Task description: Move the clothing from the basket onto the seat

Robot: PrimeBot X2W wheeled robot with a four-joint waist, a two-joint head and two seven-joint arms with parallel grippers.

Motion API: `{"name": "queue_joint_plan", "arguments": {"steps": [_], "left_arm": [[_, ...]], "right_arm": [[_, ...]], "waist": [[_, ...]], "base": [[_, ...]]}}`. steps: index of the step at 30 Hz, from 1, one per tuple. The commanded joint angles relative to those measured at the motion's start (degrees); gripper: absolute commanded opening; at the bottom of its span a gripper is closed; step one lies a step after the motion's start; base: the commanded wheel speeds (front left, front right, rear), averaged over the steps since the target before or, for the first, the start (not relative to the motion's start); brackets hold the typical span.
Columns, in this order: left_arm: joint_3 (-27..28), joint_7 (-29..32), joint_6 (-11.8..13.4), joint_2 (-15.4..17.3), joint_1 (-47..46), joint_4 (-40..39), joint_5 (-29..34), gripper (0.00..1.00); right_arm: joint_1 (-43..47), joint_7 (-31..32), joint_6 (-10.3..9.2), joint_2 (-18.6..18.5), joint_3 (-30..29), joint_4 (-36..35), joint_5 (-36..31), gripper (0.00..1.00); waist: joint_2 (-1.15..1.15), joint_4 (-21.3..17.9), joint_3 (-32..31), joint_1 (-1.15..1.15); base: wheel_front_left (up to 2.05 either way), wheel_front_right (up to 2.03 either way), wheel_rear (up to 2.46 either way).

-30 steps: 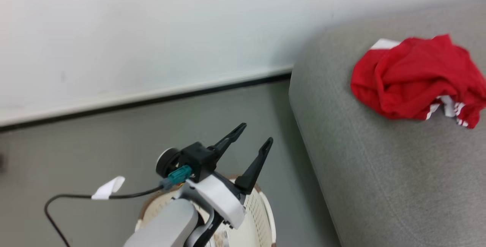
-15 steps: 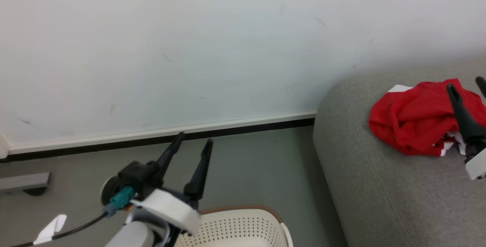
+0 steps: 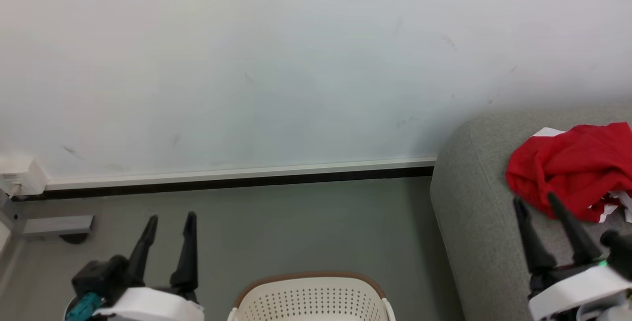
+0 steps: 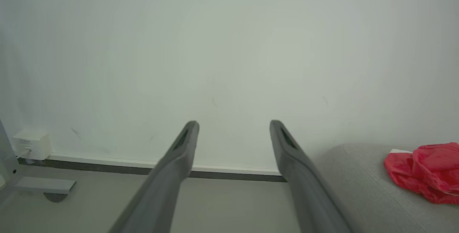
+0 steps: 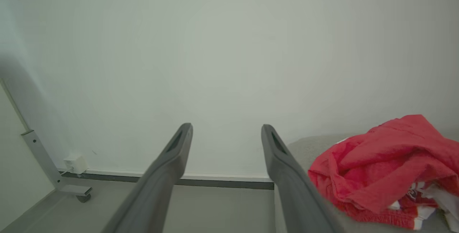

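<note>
- Far left: a white wall box (image 3: 22, 175) sits at the skirting, with a grey castor foot (image 3: 57, 224) on the floor (image 3: 296, 227) beside it. Neither belongs to the task.
- Left fingers (image 3: 188, 249): near left, over bare floor, pointing at the far wall. They are spread wide with nothing between them, and the left wrist view shows wall and floor through the gap. Judgement: parked clear of the basket so as not to block it.
- Basket (image 3: 308, 276): on the floor at near centre, between the two arms and left of the seat. Its far wall and brown rim are in frame. The inside is hidden, so I cannot tell whether a garment is left in it.
- Seat (image 3: 469, 197): on the right, its rounded corner close to the wall.
- Right fingers (image 3: 531, 234): near right, over the seat's left part, tips just beside the clothing. They are wide apart and empty. In the right wrist view the cloth lies to their right, outside the gap.
- Clothing (image 3: 572, 163): a crumpled red heap with white trim on the seat top near its left corner, well apart from the basket. I cannot tell whether it is one garment or two. Judgement: it is bunched because soft cloth let go from open fingers settles that way. The goal is met for this heap, and the basket's inside needs a look.
</note>
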Motion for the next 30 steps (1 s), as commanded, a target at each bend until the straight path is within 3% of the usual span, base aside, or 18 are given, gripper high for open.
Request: {"name": "queue_joint_plan", "arguments": {"steps": [1,8,14,22,30], "left_arm": [[2.13,0.00,-0.04,-0.91,2.04,-0.45,0.96,1.00],[8.07,-0.01,0.64,-3.65,6.92,-0.92,7.05,1.00],[12.91,0.00,-1.69,-8.32,11.13,1.04,10.82,1.00],[17.21,-0.01,-5.33,-11.89,12.93,2.26,14.65,1.00],[19.56,-0.01,-7.29,-13.19,13.13,2.71,17.36,1.00]], "right_arm": [[2.85,-0.38,-0.13,2.09,-1.57,-1.18,-1.59,1.00],[8.55,-0.41,-0.13,8.33,-4.76,-2.84,-8.11,1.00],[11.66,-0.35,-0.13,11.90,-6.42,-3.06,-14.13,1.00],[13.32,-0.36,-0.13,13.05,-7.61,-3.68,-16.07,1.00],[13.44,-0.36,-0.13,13.08,-7.13,-3.88,-15.80,1.00]], "waist": [[0.00,0.12,-0.11,0.00],[0.00,0.24,-0.15,0.00],[0.00,0.85,-0.58,0.00],[0.00,1.66,-1.39,0.00],[0.00,1.63,-1.89,0.00]], "base": [[0.00,0.00,0.00],[0.00,0.00,0.00],[0.00,0.00,0.00],[0.00,0.00,0.00],[0.00,0.00,0.00]]}}
